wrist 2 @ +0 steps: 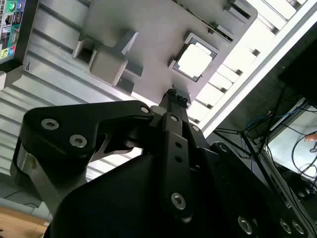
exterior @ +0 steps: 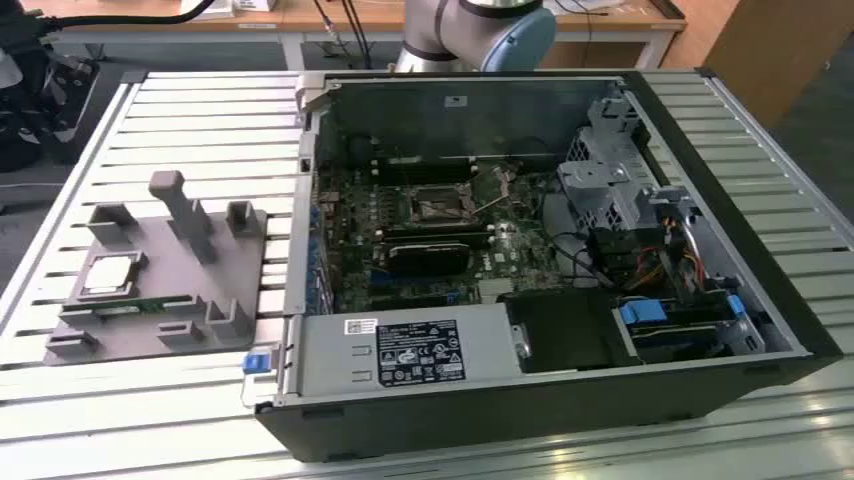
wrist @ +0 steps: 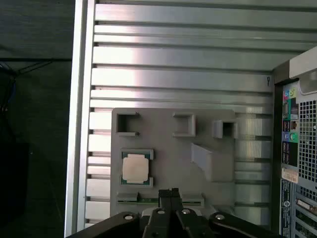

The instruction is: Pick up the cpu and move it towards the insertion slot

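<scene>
- Fingers (wrist: 164,195): black pair, tips closed together, seen in both wrist views (wrist 2: 173,119). They hang above the grey holder, over the holder's middle. They are apart from the cpu and do not touch it.
- Surface (exterior: 200,110): slatted bare aluminium, carrying all the items below.
- Holder (exterior: 200,280): flat grey moulded plate with upright posts and open-sided pockets. It lies by the surface's edge at the exterior view's left, just beside the computer case.
- Cpu (exterior: 110,275): small flat square with a shiny silver top and green rim. It sits flat in a square recess of the holder, on the side of the plate farthest from the case. It appears in both wrist views (wrist: 135,167) (wrist 2: 194,60).
- Memory stick (exterior: 127,310): narrow and green, lying across the holder just beside the cpu recess.
- Computer case (exterior: 400,430): black tower on its side with the panel off, taking up the middle and the exterior view's right of the surface.
- Insertion slot (exterior: 437,208): square socket with a silvery frame and dark centre, on the green board inside the case, well apart from the cpu.
- Black card (exterior: 427,258): long and rectangular, just beside the insertion slot.
- Arm base (exterior: 474,35): silver and pale blue, at the surface's far edge behind the case.
</scene>
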Tool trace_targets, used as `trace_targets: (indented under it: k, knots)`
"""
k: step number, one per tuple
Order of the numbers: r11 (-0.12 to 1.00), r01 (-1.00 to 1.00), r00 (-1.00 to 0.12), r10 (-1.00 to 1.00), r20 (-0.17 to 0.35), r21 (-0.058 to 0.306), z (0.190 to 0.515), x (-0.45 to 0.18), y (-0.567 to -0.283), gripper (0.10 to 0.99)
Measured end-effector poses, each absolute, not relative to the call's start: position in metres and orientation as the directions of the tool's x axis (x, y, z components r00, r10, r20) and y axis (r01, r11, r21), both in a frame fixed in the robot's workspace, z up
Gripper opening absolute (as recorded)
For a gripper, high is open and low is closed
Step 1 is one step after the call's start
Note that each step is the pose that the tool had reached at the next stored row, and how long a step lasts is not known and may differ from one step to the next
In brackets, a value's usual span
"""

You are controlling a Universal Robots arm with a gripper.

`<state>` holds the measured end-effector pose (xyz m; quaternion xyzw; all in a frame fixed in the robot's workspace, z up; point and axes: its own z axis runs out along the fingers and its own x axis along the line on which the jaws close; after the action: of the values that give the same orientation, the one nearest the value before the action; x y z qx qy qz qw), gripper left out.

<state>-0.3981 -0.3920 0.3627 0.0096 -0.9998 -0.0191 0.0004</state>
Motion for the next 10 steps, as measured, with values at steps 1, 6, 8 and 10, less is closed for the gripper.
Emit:
trace_targets:
  k: [1, 6, 8, 10]
  knots:
    - [0.999, -0.019, -1.000, -0.019, 0.000, 0.038, 0.3627, -0.3981, -0.3920, 0.106]
    - [0.999, -0.019, -1.000, -0.019, 0.001, 0.038, 0.3627, -0.3985, -0.3921, 0.106]
    - [0.999, -0.019, -1.000, -0.019, 0.001, 0.038, 0.3626, -0.3993, -0.3920, 0.106]
    - [0.999, -0.019, -1.000, -0.019, 0.000, 0.038, 0.3625, -0.3999, -0.3920, 0.106]
